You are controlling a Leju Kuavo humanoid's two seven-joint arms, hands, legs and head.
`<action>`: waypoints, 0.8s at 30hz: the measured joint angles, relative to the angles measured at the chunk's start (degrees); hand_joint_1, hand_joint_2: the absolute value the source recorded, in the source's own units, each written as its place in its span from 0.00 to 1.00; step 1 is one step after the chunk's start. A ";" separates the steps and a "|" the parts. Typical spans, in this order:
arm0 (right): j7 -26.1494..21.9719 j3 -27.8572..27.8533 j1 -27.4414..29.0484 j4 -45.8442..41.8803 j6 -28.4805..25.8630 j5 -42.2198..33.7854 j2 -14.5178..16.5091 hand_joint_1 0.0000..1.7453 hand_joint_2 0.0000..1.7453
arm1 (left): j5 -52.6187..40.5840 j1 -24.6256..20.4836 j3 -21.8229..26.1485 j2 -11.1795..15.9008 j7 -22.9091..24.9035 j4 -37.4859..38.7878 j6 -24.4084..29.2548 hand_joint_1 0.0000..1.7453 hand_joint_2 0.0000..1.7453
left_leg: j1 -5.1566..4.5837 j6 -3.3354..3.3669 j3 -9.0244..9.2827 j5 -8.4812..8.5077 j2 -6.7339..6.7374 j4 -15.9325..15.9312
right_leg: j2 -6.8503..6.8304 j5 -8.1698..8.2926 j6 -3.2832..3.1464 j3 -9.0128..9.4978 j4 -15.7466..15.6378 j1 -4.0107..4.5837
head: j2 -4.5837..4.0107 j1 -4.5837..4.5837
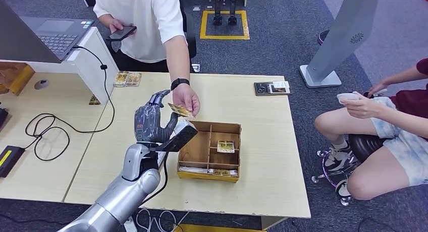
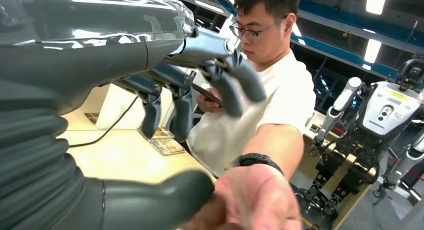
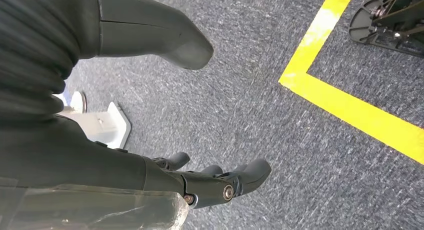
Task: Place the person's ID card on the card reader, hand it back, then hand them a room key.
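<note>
A card (image 1: 180,110) sits in the person's hand (image 1: 185,99), just beside the left hand (image 1: 154,123), whose fingers are spread and empty: a handover, direction unclear.

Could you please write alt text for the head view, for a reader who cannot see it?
Over a wooden table, a person's hand holds a card just above the robot's raised, open left hand. Beside them is a divided wooden box with a card inside; a laptop stands at the far left and a second person sits at right.
</note>
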 joint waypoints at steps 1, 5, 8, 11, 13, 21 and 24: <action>0.03 -0.01 -0.06 0.00 -0.10 0.30 0.00 0.00 1.00 | -0.01 0.18 0.81 0.00 -0.69 0.09 0.00 0.00 1.00 | 0.00 0.00 0.00 0.00 0.00 0.00 | 0.00 0.00 0.00 0.00 0.00 0.00 | 0.00 0.00; 0.10 -0.09 -0.44 0.00 -0.25 1.04 0.00 0.00 1.00 | -0.09 0.80 4.26 -0.04 -3.14 0.41 0.00 0.00 1.00 | 0.01 0.00 0.01 0.00 0.00 0.00 | 0.00 0.00 0.00 0.00 0.01 0.00 | 0.00 0.00; 0.10 -0.16 -0.72 0.00 -0.24 1.11 0.00 0.00 1.00 | -0.09 1.09 5.94 -0.04 -3.68 0.61 0.00 0.00 1.00 | 0.01 0.00 0.00 0.00 -0.01 0.00 | -0.01 0.00 0.00 0.00 0.01 0.00 | 0.00 0.01; 0.10 -0.25 -1.07 0.00 -0.08 1.58 0.00 0.00 1.00 | 0.09 1.19 6.91 -0.03 -3.99 0.70 0.00 0.00 1.00 | 0.00 0.00 0.00 0.00 -0.01 0.00 | 0.00 0.00 0.00 0.00 0.01 0.00 | 0.00 0.00; 0.10 -0.30 -1.31 0.00 0.12 1.81 0.00 0.00 1.00 | 0.21 1.20 7.42 -0.03 -4.12 0.75 0.00 0.00 1.00 | 0.00 0.00 0.00 0.00 -0.01 0.00 | 0.00 0.00 0.00 0.00 0.01 0.00 | 0.00 0.00; 2.40 -0.38 -3.45 -0.11 1.80 3.35 0.22 0.00 1.00 | 0.95 0.80 9.47 0.10 -5.92 1.65 0.00 0.00 1.00 | 0.01 -0.01 0.00 0.01 0.06 0.00 | 0.05 0.01 0.00 0.00 0.05 0.00 | 0.00 0.00; 5.36 -0.55 -5.33 -1.75 4.85 4.78 1.15 0.00 1.00 | 1.30 -0.31 11.34 0.29 -8.29 3.71 0.00 0.00 1.00 | 0.01 -0.03 0.03 0.05 0.07 0.00 | 0.07 0.02 -0.01 -0.01 0.09 0.00 | 0.00 0.01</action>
